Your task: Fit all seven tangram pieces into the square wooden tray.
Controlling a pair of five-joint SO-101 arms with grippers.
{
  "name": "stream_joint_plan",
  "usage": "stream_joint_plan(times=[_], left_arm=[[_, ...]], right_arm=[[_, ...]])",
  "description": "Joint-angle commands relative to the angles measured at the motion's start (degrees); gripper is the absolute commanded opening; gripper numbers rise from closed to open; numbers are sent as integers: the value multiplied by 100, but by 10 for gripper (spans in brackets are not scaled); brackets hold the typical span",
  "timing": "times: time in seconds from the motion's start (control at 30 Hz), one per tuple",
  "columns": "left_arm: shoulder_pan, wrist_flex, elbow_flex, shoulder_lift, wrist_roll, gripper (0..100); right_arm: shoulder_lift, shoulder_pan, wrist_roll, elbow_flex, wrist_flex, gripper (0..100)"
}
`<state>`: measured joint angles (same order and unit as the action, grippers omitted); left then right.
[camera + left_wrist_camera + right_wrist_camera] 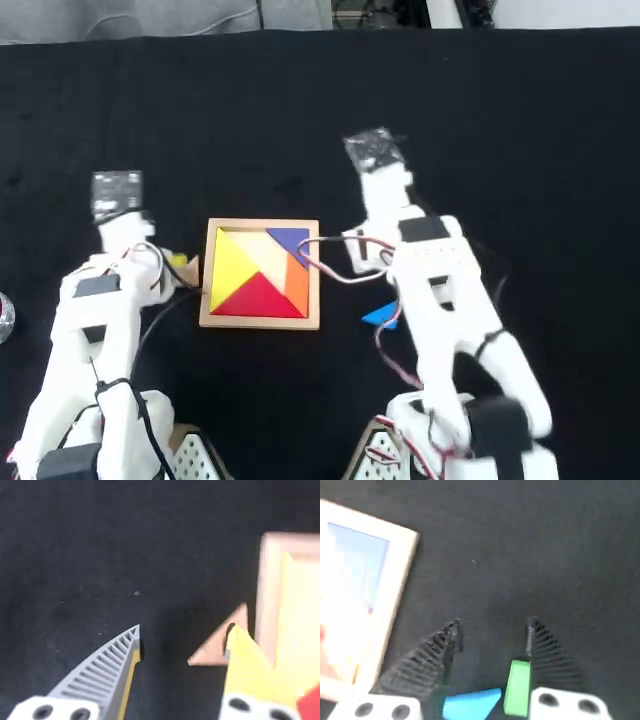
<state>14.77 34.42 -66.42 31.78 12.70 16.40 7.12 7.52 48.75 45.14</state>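
Left wrist view: left gripper (185, 629) wide open, nothing in it, low over the black cloth (100, 555); peach triangle (215, 647) lies flat right at the yellow-faced finger (245, 665), touching or nearly touching the outer wall of the tray (267, 580). Jaws that wide read as a straddle for this piece, but the wall leaves little room for a finger on that side. Other side, right gripper (493, 623) only part open and empty; blue piece (470, 702) and green piece (517, 687) sit on the cloth close together back near the jaw roots, apart from the tray, so likely its next pick. High view: tray holds yellow triangle (232, 265), red triangle (262, 297), orange piece (298, 280), dark blue piece (288, 240); pale patch along the far edge looks like the open slot, can't confirm
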Motion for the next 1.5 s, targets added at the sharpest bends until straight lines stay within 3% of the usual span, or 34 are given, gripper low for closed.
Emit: stream_joint_plan(times=[0.0,0.07,0.17,0.47,0.6,0.8,0.93,1.3,1.47], left_arm=[[-365,756,690,149,905,284],[-585,1169,884,149,1196,282],[-769,1284,963,149,1081,282],[-40,132,268,158,914,283],[-75,264,303,149,1574,282],[-312,721,708,149,1732,285],[-646,1354,919,149,2338,282],[-884,1679,1024,141,2180,283],[-1578,1749,629,97,3253,281]], right_arm=[[-338,-290,-79,101,-668,205],[-251,-290,-79,-75,-413,205],[57,-334,-70,-171,-62,205],[1156,97,132,92,967,204],[1015,88,123,127,818,204],[488,88,123,215,308,204],[259,88,149,198,176,204],[242,88,158,198,79,204],[242,88,167,198,70,204]])
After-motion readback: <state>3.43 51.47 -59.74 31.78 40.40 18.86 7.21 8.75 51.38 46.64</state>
